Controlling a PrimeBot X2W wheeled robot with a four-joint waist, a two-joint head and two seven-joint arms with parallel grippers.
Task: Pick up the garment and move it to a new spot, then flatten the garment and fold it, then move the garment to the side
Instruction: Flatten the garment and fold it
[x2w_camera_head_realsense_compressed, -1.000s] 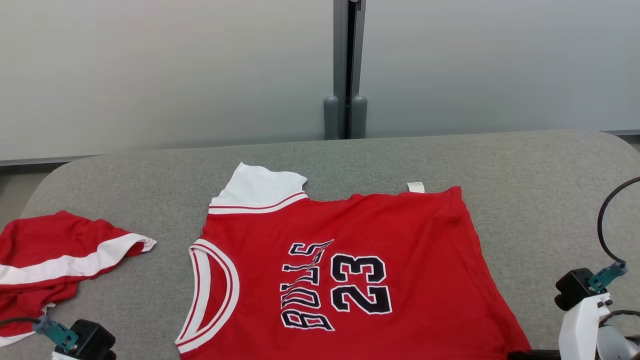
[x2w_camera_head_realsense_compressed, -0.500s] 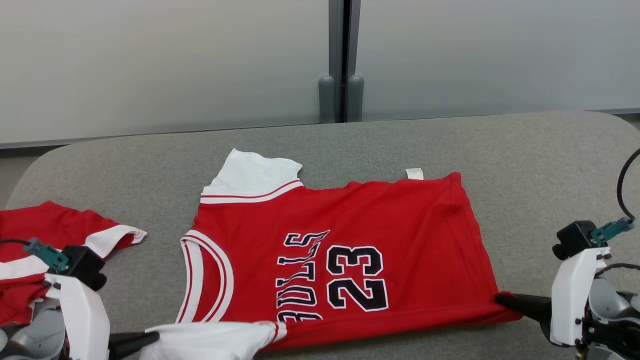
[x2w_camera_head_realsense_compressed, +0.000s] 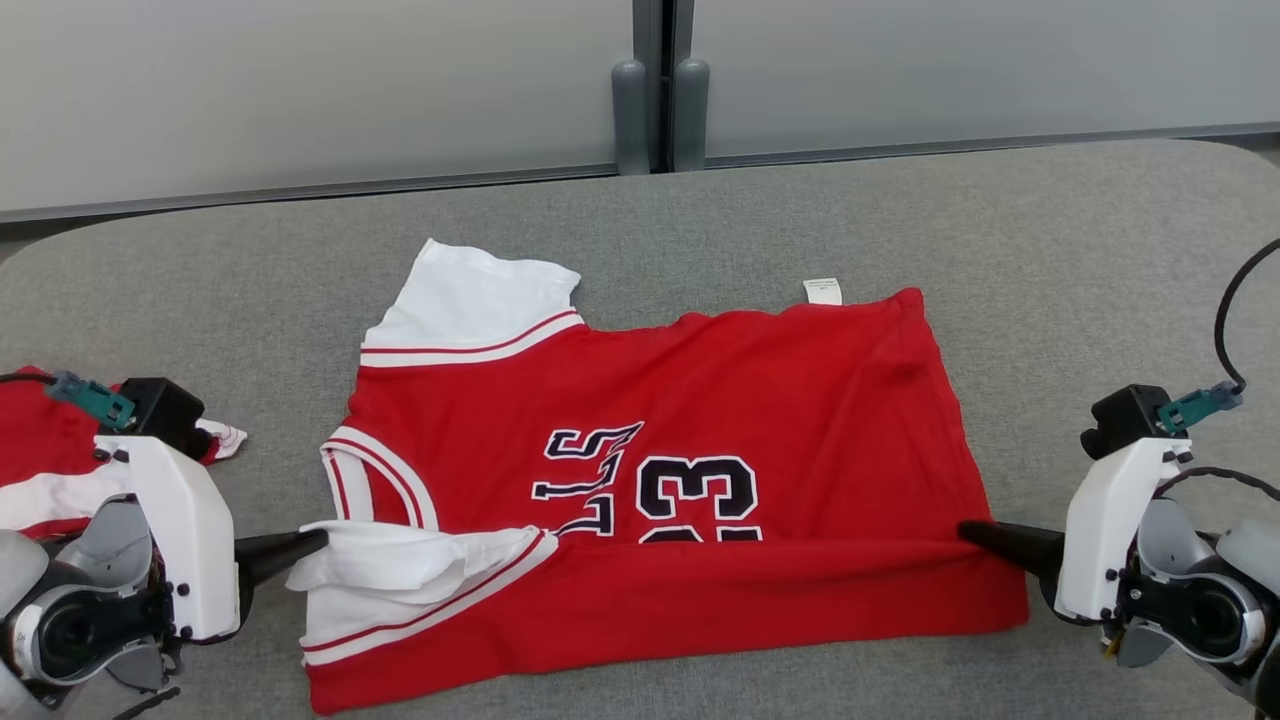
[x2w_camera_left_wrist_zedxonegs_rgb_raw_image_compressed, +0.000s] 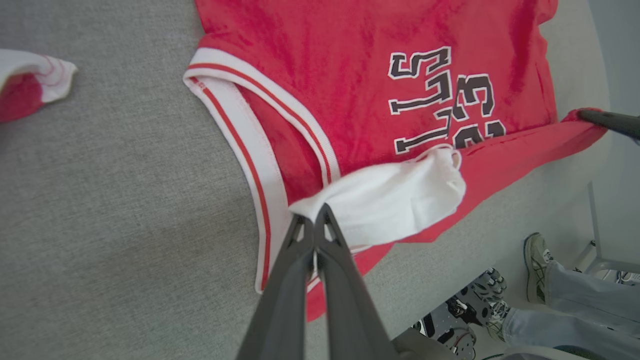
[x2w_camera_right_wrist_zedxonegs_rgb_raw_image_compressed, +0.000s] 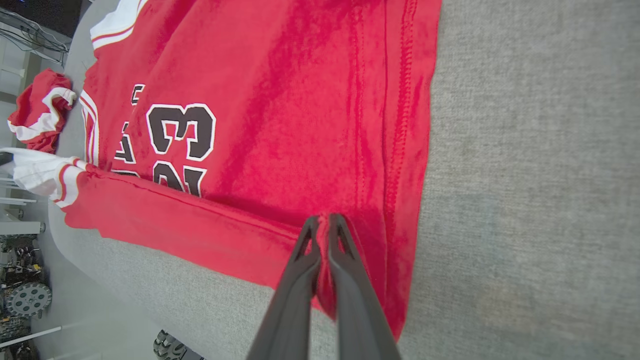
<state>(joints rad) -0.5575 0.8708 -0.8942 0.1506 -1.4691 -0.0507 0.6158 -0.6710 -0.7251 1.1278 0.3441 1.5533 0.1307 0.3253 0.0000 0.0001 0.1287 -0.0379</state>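
Note:
The garment is a red jersey with white sleeves and black "23" lettering, spread on the grey table. Its near edge is lifted and doubled over the lower lettering. My left gripper is shut on the near white sleeve, pinched at my left gripper's tips. My right gripper is shut on the red hem corner, the cloth caught between my right gripper's tips. The lower half of the lettering is hidden under the fold.
A second red and white garment lies bunched at the table's left edge, behind my left wrist. A grey post stands behind the table. A person's shoe and trouser leg show on the floor off the near edge.
Both grippers have moved inward from the near edge, carrying the jersey's near side up and over the lettering. The camera has tilted down, so the whole scene sits higher.

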